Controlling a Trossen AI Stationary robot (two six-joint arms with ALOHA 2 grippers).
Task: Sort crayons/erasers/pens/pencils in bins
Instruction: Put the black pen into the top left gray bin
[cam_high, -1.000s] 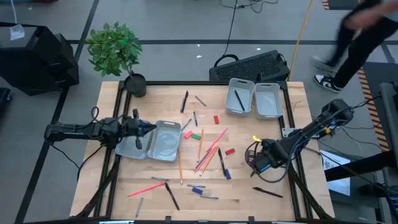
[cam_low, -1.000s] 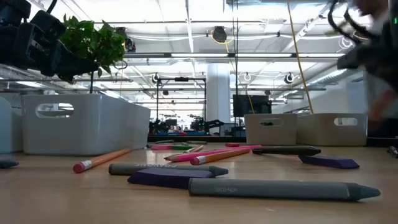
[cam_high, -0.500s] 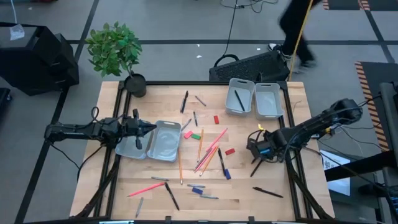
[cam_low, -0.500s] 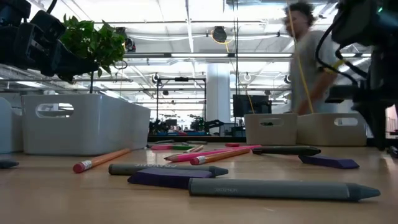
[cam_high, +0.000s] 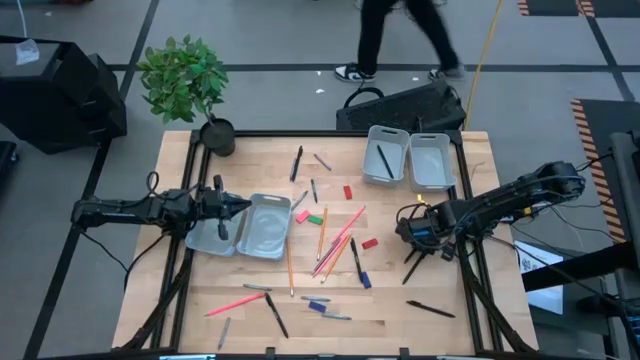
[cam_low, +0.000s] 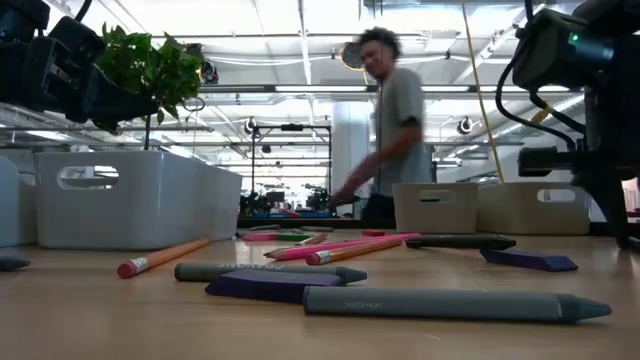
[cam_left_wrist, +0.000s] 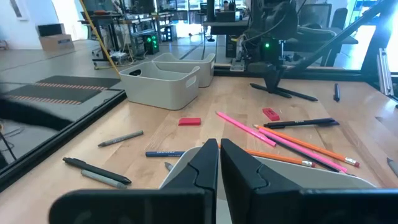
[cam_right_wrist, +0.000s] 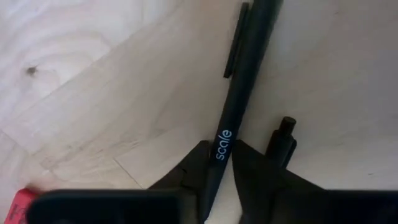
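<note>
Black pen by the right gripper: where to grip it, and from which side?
Judging from the right wrist view, grip the black pen mid-barrel, near its printed lettering, coming straight down from above. It is a long, thin stick, so fingers crossing the barrel fit best. The right gripper already straddles it there; the clip end looks less even. The left gripper waits over a bin.

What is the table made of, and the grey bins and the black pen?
The table looks like pale wood with visible grain. The bins seem matte grey plastic with moulded, rounded corners. The pen in the right gripper is probably smooth black plastic with printed lettering.
</note>
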